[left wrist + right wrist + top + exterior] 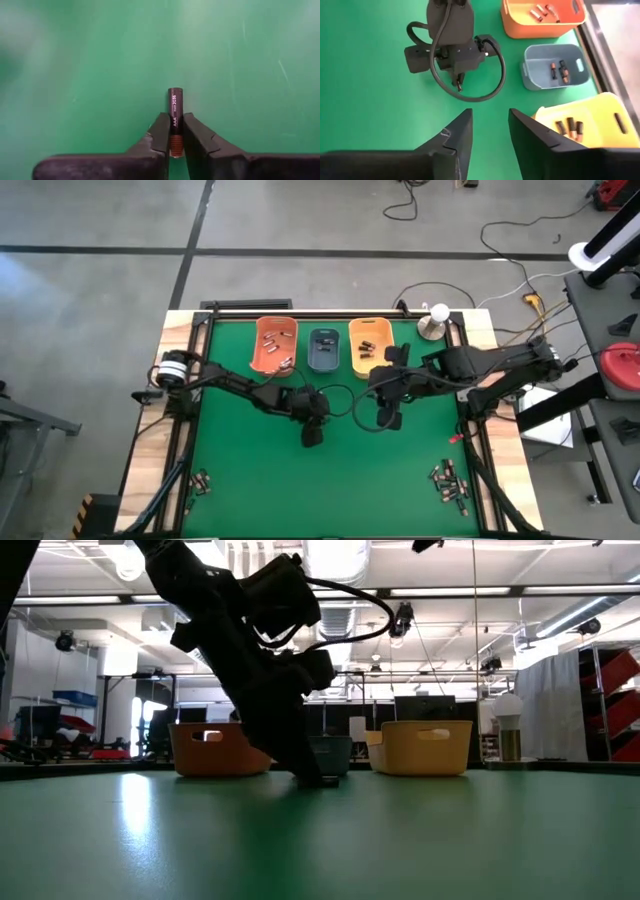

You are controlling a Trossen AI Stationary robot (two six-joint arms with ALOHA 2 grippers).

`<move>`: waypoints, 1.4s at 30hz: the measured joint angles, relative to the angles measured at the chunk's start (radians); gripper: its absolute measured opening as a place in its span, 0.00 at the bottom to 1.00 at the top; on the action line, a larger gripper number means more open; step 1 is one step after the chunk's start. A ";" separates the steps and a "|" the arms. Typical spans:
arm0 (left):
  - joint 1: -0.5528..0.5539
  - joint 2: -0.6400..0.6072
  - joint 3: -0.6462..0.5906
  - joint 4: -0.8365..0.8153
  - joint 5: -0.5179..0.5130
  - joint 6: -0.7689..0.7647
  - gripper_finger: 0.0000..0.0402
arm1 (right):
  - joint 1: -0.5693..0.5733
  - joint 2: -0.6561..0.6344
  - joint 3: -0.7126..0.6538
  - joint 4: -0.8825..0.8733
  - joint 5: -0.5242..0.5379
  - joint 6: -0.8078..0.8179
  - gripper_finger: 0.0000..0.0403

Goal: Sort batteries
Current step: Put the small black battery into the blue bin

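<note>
- We see the left end effector point(175, 135) clamped on an AAA battery point(174, 112), low over the green surface point(260, 470)
- Right end effector point(490, 130) hangs parted, empty
- Bins point(323, 348) beyond hold batteries

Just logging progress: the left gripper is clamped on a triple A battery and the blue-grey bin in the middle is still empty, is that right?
Not quite. The left gripper does clamp the AAA battery, but the blue-grey bin already holds batteries; the right wrist view shows them on its floor.
</note>
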 joint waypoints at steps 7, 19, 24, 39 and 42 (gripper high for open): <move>0.028 -0.067 0.026 -0.067 0.015 -0.104 0.03 | -0.067 -0.103 0.000 -0.077 0.028 -0.049 0.22; 0.124 -0.209 0.401 -0.453 0.010 0.014 0.01 | -0.164 -0.227 -0.068 -0.060 0.028 -0.164 0.18; 0.237 -0.188 0.592 -0.666 0.013 0.156 0.01 | -0.164 -0.250 -0.146 -0.059 0.026 -0.137 0.18; 0.521 -0.003 0.658 -0.767 0.067 0.507 0.02 | -0.164 -0.290 -0.328 -0.037 0.027 0.075 0.13; 0.542 0.054 0.668 -0.749 0.070 0.537 0.02 | -0.164 -0.284 -0.331 -0.034 0.032 0.115 0.13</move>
